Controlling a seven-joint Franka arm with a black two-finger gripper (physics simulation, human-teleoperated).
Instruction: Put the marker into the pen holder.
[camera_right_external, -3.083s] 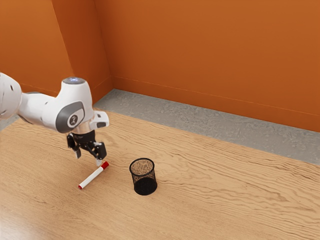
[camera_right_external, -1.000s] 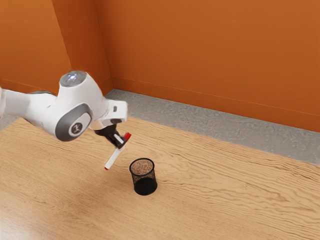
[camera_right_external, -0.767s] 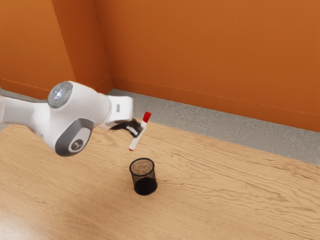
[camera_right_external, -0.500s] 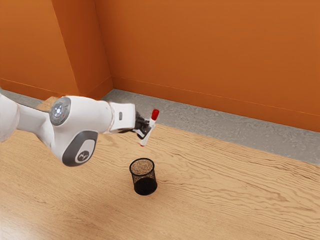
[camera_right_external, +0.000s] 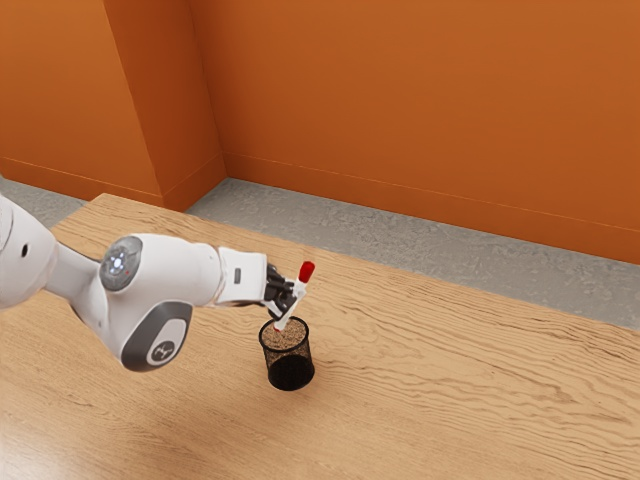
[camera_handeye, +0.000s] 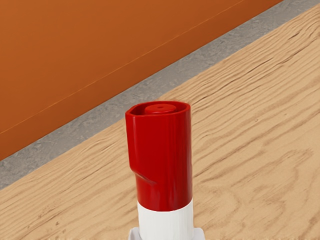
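Note:
My gripper (camera_right_external: 291, 296) is shut on the white marker (camera_right_external: 298, 290) just above the pen holder in the exterior view. The marker stands steeply tilted, its red cap up and its lower end at the mouth of the black mesh pen holder (camera_right_external: 291, 371). Whether that tip is inside the rim or just over it, I cannot tell. In the wrist view the marker's red cap (camera_handeye: 161, 155) rises close to the camera, with part of the white body below it.
The pen holder stands upright on the wooden table (camera_right_external: 430, 370). Beyond the table's far edge lie a grey floor (camera_right_external: 400, 235) and an orange wall (camera_right_external: 420, 110).
My gripper has carried the marker from the table up and across, then lowered it to the pen holder's mouth. The marker has gone from lying flat to steeply tilted.

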